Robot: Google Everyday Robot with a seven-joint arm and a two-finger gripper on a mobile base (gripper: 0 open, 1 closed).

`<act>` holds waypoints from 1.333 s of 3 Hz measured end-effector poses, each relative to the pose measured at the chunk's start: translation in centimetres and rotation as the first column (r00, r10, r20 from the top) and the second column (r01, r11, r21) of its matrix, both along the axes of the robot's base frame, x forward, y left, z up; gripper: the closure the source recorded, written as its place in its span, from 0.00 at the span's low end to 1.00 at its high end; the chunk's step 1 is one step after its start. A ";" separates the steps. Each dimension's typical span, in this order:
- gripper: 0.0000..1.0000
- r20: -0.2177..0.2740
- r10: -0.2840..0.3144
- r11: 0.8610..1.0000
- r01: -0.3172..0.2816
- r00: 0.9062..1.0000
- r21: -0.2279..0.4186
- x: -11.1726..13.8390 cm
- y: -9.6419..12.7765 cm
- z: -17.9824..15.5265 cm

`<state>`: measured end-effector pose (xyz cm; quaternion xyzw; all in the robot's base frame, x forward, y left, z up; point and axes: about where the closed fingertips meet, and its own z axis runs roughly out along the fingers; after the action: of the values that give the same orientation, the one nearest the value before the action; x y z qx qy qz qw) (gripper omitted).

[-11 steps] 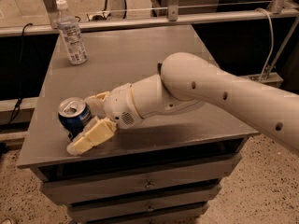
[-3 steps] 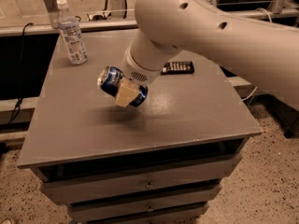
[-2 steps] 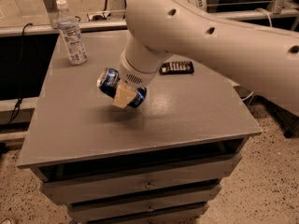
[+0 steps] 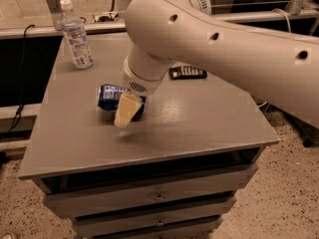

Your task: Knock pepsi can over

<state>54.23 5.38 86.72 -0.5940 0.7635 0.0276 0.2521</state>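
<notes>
Beneath open end effector (image 4: pixel 127 106): pepsi can (image 4: pixel 109 96), lying sideways on counter (image 4: pixel 199 128), left of centre. Could roll off near edge.

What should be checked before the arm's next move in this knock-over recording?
1. The pepsi can is lying on its side, not upright: ok.
2. The gripper is open at the pepsi can, one finger across its front: ok.
3. The pepsi can is resting on the table, so a release would not drop it: cannot tell; a shadow shows just below it.
4. The water bottle is upright at the far left corner, apart from the gripper: ok.
5. The remote lies flat, apart from the pepsi can: ok.
</notes>
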 end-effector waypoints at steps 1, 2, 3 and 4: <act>0.00 0.000 0.000 1.000 0.000 1.000 0.000 0.0 0.0 0.0; 0.00 0.002 0.009 0.999 -0.009 1.000 0.050 0.2 -0.9 0.9; 0.00 0.003 -0.002 0.985 0.002 1.000 0.171 1.4 -4.7 2.5; 0.00 -0.007 -0.007 0.950 0.008 1.000 0.311 1.8 -10.8 4.4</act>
<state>56.06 -5.39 91.08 -0.5439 0.7526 0.1480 0.3404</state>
